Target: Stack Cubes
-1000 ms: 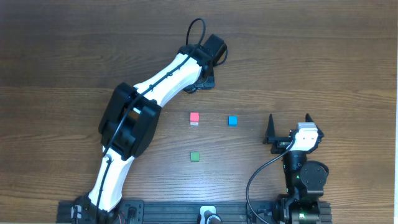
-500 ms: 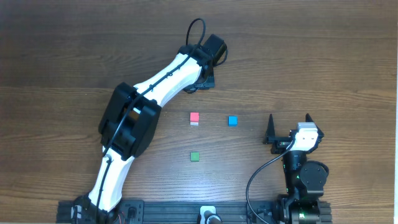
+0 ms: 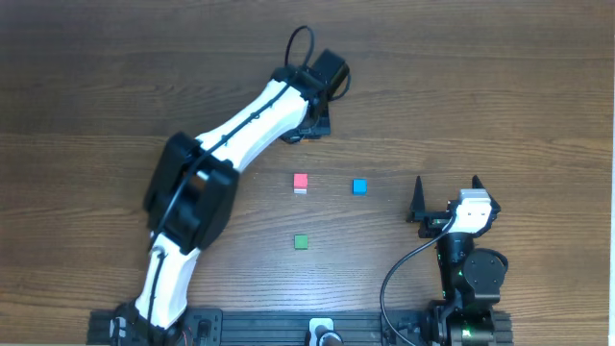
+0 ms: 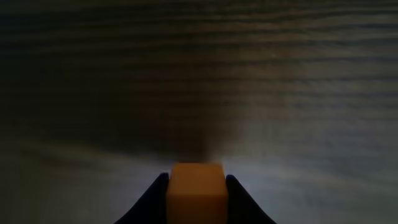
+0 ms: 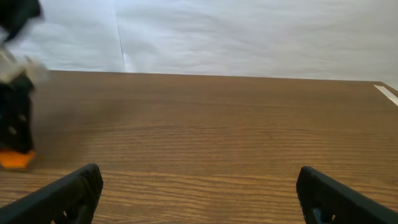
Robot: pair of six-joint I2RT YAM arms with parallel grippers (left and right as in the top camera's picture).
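My left gripper [image 4: 196, 190] is shut on an orange cube [image 4: 197, 189], low over the wood at the far side of the table; from above the left gripper [image 3: 306, 127] sits beyond the other cubes. From the right wrist camera the orange cube [image 5: 13, 159] appears under the left gripper's dark fingers [image 5: 15, 124]. A red cube [image 3: 301, 182], a blue cube [image 3: 359, 186] and a green cube [image 3: 301, 242] lie apart mid-table. My right gripper [image 3: 447, 197] rests open near its base, right of the blue cube, with nothing between its fingers.
The wooden table [image 3: 500, 86] stretches around the cubes. A white wall [image 5: 249, 37] stands behind the table's far edge. The arm bases stand on a black rail [image 3: 317, 327] at the near edge.
The left arm's elbow has shifted slightly left. The cubes and the right arm have not moved.
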